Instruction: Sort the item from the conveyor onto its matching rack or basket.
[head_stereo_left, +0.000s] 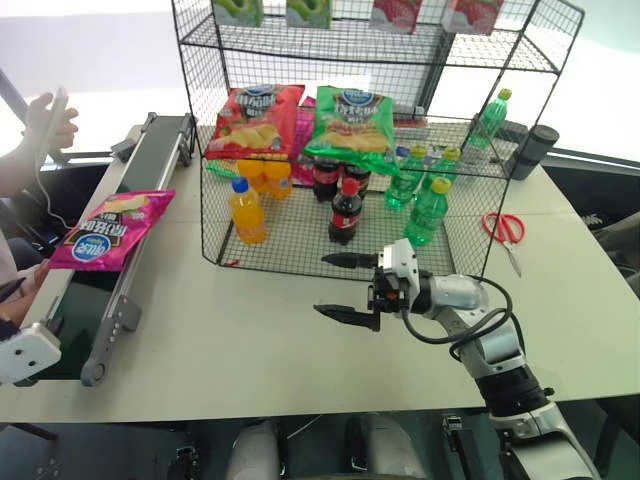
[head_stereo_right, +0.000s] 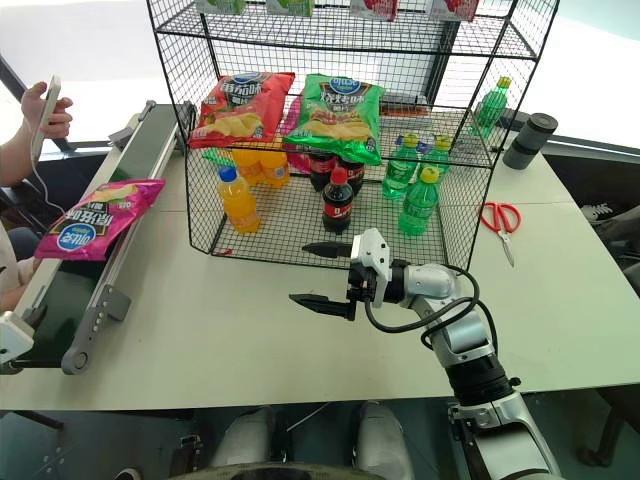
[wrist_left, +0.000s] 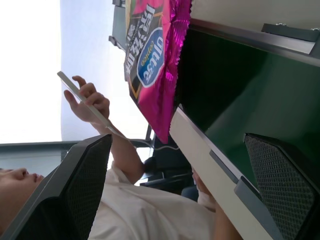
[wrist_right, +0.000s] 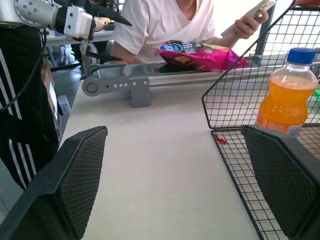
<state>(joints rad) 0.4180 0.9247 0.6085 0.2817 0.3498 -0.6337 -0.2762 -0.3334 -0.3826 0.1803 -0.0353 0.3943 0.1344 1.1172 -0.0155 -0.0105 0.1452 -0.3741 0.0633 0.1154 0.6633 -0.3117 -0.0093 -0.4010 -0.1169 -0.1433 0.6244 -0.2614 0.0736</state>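
The item, a magenta-pink chip bag (head_stereo_left: 110, 228), lies across the dark-green conveyor (head_stereo_left: 136, 268) at the table's left, partly overhanging its outer side. My left gripper (wrist_right: 125, 42) hovers open at the conveyor's near end, short of the bag, with nothing between its fingers (wrist_left: 85, 185). Over the table's middle, my right gripper (head_stereo_left: 322, 284) points left in front of the black wire rack (head_stereo_left: 290, 235); it is open and empty. The bag (wrist_left: 155, 60) lies farther along the belt from the left fingers.
The rack's middle shelf holds a red chip bag (head_stereo_left: 255, 120) and a green chip bag (head_stereo_left: 352, 122); orange (head_stereo_left: 247, 212), cola (head_stereo_left: 346, 212) and green bottles (head_stereo_left: 427, 212) stand below. Red scissors (head_stereo_left: 503, 228) lie at the right. A person holding a phone (head_stereo_left: 50, 120) sits beyond the conveyor.
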